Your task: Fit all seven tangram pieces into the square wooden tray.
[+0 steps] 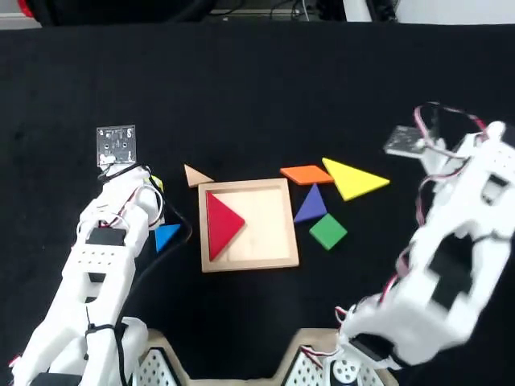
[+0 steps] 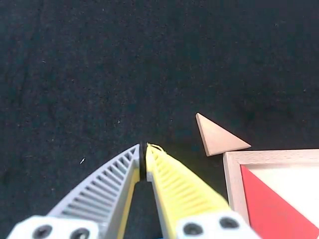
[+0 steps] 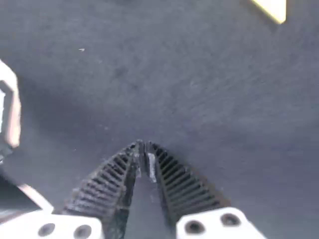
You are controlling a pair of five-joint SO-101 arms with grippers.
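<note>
left gripper (image 2: 144, 149), right gripper (image 3: 143, 147): jaws closed, empty. red triangle (image 1: 220, 223) hugs an edge of the wooden tray (image 1: 257, 263), leaving room for 6 more.

The tray (image 1: 249, 263) is pale wood, its triangle (image 1: 221, 223) red, the cloth (image 1: 257, 88) black (the square (image 1: 327, 232) green, the parallelogram (image 1: 306, 174) orange).

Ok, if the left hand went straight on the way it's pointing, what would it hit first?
Nothing, as far as I can tell: ahead of the left hand lies bare black table. The tan triangle sits off to one side of that line.
</note>
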